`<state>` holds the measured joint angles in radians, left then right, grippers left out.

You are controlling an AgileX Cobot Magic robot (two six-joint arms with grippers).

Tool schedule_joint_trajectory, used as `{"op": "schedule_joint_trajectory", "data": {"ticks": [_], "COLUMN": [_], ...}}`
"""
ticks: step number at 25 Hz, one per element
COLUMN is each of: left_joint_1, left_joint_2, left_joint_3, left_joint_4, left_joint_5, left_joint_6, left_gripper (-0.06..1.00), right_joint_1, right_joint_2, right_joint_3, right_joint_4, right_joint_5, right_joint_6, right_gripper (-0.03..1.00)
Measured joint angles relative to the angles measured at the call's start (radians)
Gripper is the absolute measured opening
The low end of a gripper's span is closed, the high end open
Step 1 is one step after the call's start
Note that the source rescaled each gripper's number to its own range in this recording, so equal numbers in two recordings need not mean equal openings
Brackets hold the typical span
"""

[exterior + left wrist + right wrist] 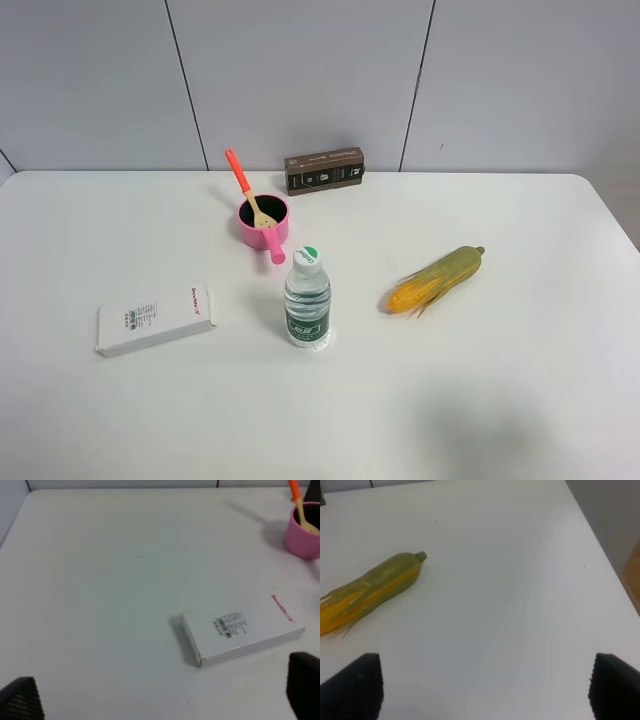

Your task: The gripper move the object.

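The wooden spatula (pixel 247 190) stands tilted in the pink saucepan (pixel 266 226), its tan blade down inside and its orange-red handle pointing up and back-left. It also shows at the edge of the left wrist view (pixel 299 505), in the saucepan (pixel 303 530). Neither arm shows in the high view. My left gripper (pixel 162 700) is open and empty, fingertips (pixel 20 700) wide apart above the table near the white box. My right gripper (pixel 485 685) is open and empty, fingertips (pixel 355 685) wide apart near the corn cob.
A water bottle (pixel 307 298) stands in front of the saucepan. A white box (pixel 155 318) lies front left, also in the left wrist view (pixel 242 630). A corn cob (pixel 437 279) lies at right, also in the right wrist view (pixel 367 592). A dark box (pixel 324 169) stands at the back.
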<state>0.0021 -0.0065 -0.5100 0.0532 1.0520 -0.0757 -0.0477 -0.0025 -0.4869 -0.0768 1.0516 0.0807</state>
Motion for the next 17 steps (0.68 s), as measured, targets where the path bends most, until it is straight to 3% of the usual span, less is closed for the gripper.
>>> {"op": "schedule_joint_trajectory", "data": {"ticks": [17], "left_joint_1": [0.0], "left_joint_2": [0.0], "left_joint_3": [0.0], "left_joint_4": [0.0], "left_joint_5": [0.0], "left_joint_6": [0.0], "left_gripper": [1.0], "right_joint_1": [0.0], "right_joint_2": [0.0], "right_joint_3": [0.0], "right_joint_4": [-0.003], "right_joint_5": [0.0], "right_joint_6": [0.003], "right_gripper": [0.79]}}
